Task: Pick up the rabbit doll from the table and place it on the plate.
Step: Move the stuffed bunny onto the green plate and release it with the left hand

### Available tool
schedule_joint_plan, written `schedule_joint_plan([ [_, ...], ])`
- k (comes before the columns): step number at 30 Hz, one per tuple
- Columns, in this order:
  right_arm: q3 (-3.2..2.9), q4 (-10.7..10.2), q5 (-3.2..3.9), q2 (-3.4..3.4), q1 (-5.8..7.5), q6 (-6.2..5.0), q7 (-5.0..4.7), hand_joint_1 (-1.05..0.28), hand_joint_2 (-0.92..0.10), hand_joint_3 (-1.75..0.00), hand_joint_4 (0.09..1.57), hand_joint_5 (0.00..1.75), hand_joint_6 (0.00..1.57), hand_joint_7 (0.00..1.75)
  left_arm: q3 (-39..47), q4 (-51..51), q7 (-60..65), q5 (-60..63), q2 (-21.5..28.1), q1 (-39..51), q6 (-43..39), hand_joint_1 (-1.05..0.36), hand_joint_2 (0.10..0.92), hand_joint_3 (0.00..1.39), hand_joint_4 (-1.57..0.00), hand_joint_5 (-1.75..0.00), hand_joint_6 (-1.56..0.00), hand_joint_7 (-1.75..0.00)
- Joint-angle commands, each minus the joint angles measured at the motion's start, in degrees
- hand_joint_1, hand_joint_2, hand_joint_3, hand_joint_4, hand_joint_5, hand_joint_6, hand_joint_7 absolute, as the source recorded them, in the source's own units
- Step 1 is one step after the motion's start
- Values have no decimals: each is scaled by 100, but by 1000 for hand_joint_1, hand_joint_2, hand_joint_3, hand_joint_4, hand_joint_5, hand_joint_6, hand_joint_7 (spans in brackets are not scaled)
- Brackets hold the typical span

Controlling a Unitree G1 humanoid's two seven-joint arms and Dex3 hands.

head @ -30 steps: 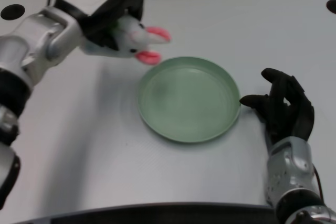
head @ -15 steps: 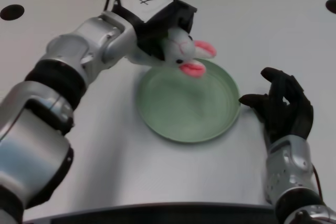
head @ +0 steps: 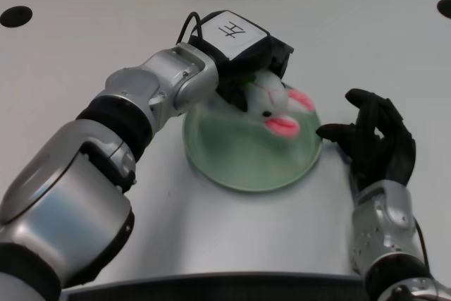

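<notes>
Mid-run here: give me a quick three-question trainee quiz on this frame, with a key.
1. True or false: the left hand holds the rabbit doll.
2. The doll is over the: A) bare table B) green plate C) right hand.
3. Fill in: the doll's ears are ____ in colour.

Key: 1 true; 2 B; 3 pink.

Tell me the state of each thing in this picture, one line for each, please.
rabbit doll: held by the left hand over the plate, not released.
left hand: grips the rabbit doll.
green plate: upright on the table.
right hand: holds nothing, beside the plate.
</notes>
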Motion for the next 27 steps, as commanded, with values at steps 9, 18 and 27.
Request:
schedule_joint_plan([
  [9, 52, -19, -93, -30, 81, 47, -66, -402, -921, -501, 766, 1410, 644, 1165, -11, 54, -587, -108, -40, -125, 175, -460, 813, 3, -823, -1450, -720, -1005],
  [18, 10, 14, -32, -24, 52, 48, -5, -399, -921, -484, 779, 1436, 637, 1179, 159, -57, -1223, -379, 79, -87, 42, -883, 883, 8, -343, -181, -395, -17],
  [27, -17, 37, 6, -40, -1, 130, 5, -395, -921, -486, 786, 1434, 627, 1186, 158, -192, -1223, -353, 149, -106, 8, -1046, 921, 104, -7, -1, -27, 0],
])
